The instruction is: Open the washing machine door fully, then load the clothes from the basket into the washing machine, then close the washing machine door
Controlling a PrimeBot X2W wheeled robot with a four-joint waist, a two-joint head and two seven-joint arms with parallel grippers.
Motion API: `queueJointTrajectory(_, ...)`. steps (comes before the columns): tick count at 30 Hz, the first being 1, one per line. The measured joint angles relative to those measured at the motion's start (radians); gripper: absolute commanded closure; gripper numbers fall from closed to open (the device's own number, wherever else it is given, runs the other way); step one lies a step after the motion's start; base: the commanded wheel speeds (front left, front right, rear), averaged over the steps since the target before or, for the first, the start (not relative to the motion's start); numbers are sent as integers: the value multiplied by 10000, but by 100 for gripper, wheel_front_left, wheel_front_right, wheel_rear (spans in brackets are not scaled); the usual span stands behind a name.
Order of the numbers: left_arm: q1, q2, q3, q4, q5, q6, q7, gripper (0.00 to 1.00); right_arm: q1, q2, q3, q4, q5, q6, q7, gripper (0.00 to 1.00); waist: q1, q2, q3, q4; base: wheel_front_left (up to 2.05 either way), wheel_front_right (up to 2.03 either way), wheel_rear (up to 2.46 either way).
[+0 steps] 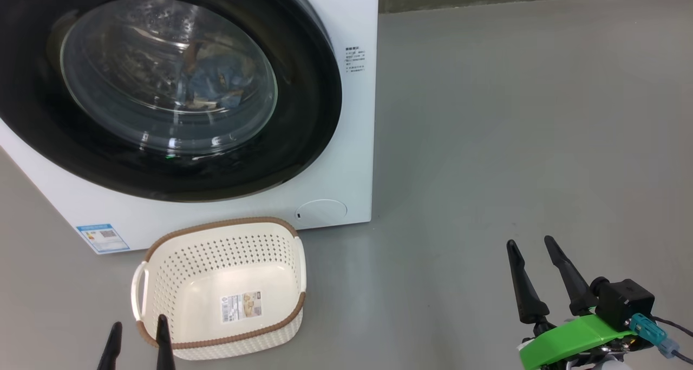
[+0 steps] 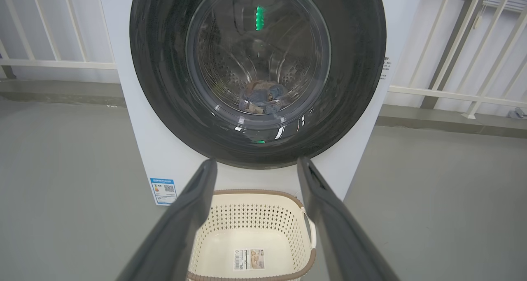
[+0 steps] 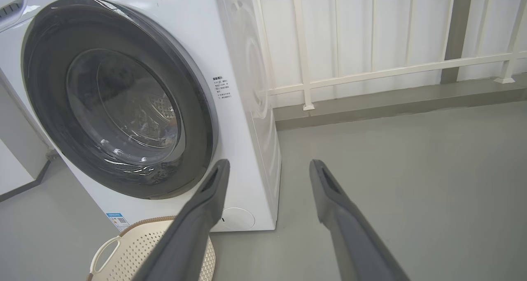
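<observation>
Washing machine [image 1: 354,158]: white front-loading box standing on the grey floor [image 1: 487,142] near its far edge, where a white railing [image 3: 370,71] runs. Its front faces the robot, with a blue energy sticker [image 1: 103,238] and a round flap [image 1: 322,211] low down.

Washing machine door [image 1: 303,131]: round, with a wide glossy black rim and a clear glass bowl at centre, shut flat against the front.

Clothes [image 1: 216,83]: bluish bundle with brown marks, lying low in the perforated steel drum behind the glass.

Basket [image 1: 227,251]: cream perforated plastic, a rounded rectangle with a brown woven-look rim. It sits mouth up on the floor just before the machine, white handles pointing left and right, with a label sticker [image 1: 242,306] on its bare bottom.

Left pincer [image 1: 138,324]: dark tapered fingers spread apart, holding nothing, at the basket's near rim.

Right pincer [image 1: 530,245]: fingers likewise spread and empty, over bare floor well to the right.
</observation>
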Motion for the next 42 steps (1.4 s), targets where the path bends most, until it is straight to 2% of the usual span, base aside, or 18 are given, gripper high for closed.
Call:
queueJointTrajectory(28,10,21,-94,-81,38,65,0,0,12,69,-88,-77,6,0,0,0,0,0,-2,141,0,0,0)
queueJointTrajectory(29,6,2,-98,-29,10,63,6,100,12,71,-84,-21,4,0,0,100,0,0,0,140,0,0,0)
queueJointTrajectory(34,34,-201,-151,560,-48,65,73,100,321,104,-73,593,12,0,17,100,0,0,1,142,0,0,0)
queueJointTrajectory(42,28,-211,-128,658,-855,61,297,100,390,113,-102,621,782,0,261,100,3,0,-17,138,0,0,0)
